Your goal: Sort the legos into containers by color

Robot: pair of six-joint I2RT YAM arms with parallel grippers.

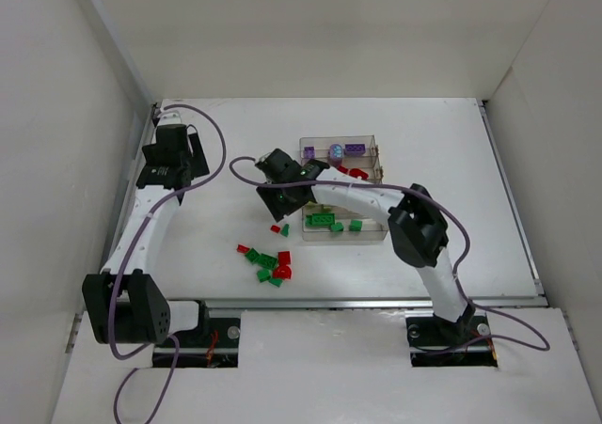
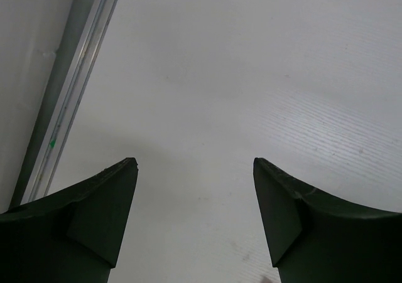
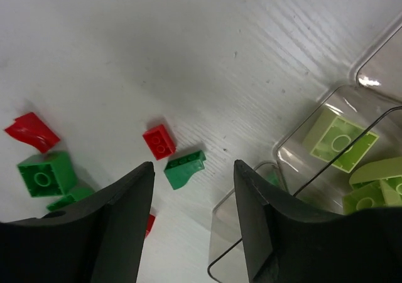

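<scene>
Left fingers (image 2: pixel 100 214) wide apart, empty, above surface (image 2: pixel 251 76); right fingers (image 3: pixel 119 220) parted, empty. Red lego (image 3: pixel 159 141), green lego (image 3: pixel 185 169) just beyond; tray (image 1: pixel 378 145) right.

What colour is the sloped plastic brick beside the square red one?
Green sloped brick; right wrist view.

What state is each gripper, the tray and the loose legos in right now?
Left gripper: open, holding nothing.
Right gripper: open, holding nothing.
Tray: partly filled, with colours kept in separate compartments.
Loose legos: unsorted, red and green mixed, lying outside the tray.
</scene>
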